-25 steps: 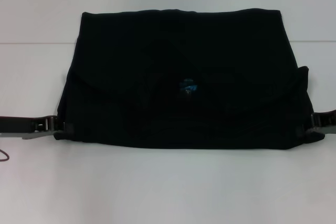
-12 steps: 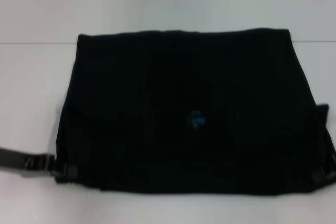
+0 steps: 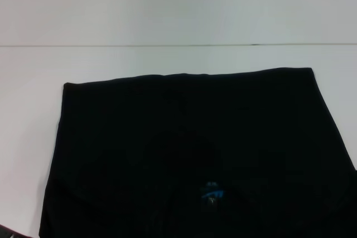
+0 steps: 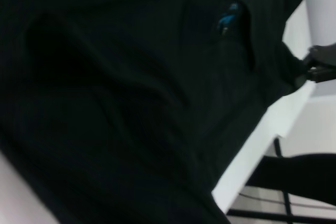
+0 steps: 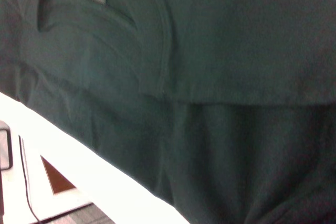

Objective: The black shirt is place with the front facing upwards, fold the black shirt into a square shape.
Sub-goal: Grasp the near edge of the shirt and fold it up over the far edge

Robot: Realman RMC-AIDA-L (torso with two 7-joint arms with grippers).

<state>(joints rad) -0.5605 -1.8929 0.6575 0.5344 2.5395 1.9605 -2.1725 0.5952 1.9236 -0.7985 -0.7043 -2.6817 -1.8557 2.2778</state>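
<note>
Two changes stand out against a second ago: the shirt has slid toward 6 o'clock in the head view, and both grippers have dropped out past the bottom edge. Its far hem, earlier close to the table's back seam at 12 o'clock, now lies well short of it. The blue label has gone from mid-cloth to near the bottom edge. My reading is that the folded bundle is being dragged toward the robot, probably to lay out or tidy the fold, so the square is not finished.

The head view shows the shirt flat on the table, wider than deep, with a straight far edge. Of the left arm it gives at most a grey sliver at 7 o'clock, so I cannot tell how its jaws stand.

The left wrist view adds what the head view lacks: the right gripper touching a pulled-up corner of the shirt, near the table's front edge. Whether its jaws are clamped there I cannot tell.

The right wrist view shows a folded-over layer with a stitched hem lying across the cloth beneath, and cloth ending short of the front edge.
</note>
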